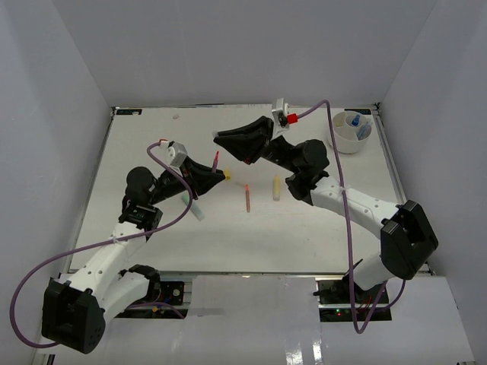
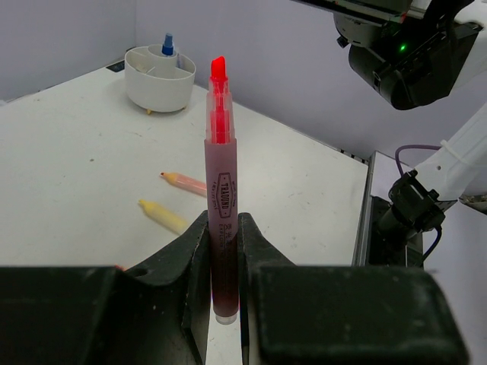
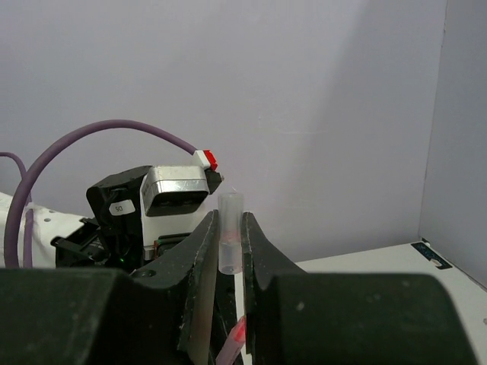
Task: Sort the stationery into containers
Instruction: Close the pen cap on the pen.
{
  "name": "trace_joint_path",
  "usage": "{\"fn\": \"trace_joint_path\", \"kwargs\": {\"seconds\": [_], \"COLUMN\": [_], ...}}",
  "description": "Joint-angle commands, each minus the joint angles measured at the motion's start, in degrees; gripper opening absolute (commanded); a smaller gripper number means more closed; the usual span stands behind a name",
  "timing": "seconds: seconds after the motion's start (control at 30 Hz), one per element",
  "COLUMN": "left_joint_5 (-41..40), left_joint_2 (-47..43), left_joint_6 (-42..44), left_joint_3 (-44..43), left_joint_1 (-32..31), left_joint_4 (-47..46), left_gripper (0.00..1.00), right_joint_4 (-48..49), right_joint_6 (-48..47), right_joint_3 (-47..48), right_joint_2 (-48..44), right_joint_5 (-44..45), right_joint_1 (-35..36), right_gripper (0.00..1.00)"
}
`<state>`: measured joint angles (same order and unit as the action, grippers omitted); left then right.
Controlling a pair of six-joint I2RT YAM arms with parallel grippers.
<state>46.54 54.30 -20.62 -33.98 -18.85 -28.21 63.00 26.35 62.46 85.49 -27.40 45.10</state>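
Pink highlighter [image 2: 221, 190] upright, tip skyward

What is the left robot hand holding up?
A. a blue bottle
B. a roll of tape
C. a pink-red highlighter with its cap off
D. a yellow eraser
C: the left wrist view shows the left gripper clamped on a pink-red highlighter standing upright, its bare tip on top.

A robot lab test cell: plain white walls [image 1: 68, 68] box in a white table [image 1: 304, 236].
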Motion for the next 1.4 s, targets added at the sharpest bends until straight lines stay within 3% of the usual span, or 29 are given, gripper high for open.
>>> {"fn": "trace_joint_path", "kwargs": {"seconds": [0.0, 0.8, 1.37], "left_joint_5": [0.5, 1.3, 0.8], "left_joint_2": [-2.0, 3.0, 2.5], "left_joint_6": [-0.1, -2.5, -3.2], "left_joint_3": [1.0, -2.0, -1.2], "left_joint_1": [0.2, 0.2, 0.2], "left_joint_4": [-2.6, -16.3, -17.4], "left_gripper": [0.00, 0.00, 0.00], "right_joint_4": [6.2, 8.9, 9.2], "right_joint_6": [1.7, 2.6, 3.7], "right_joint_3": [-0.8, 3.6, 5.4], "right_joint_2": [0.6, 2.9, 4.9], "right_joint_5": [0.3, 0.3, -2.1], "right_joint_1": [0.5, 0.7, 0.7], "right_gripper": [0.08, 0.08, 0.08]}}
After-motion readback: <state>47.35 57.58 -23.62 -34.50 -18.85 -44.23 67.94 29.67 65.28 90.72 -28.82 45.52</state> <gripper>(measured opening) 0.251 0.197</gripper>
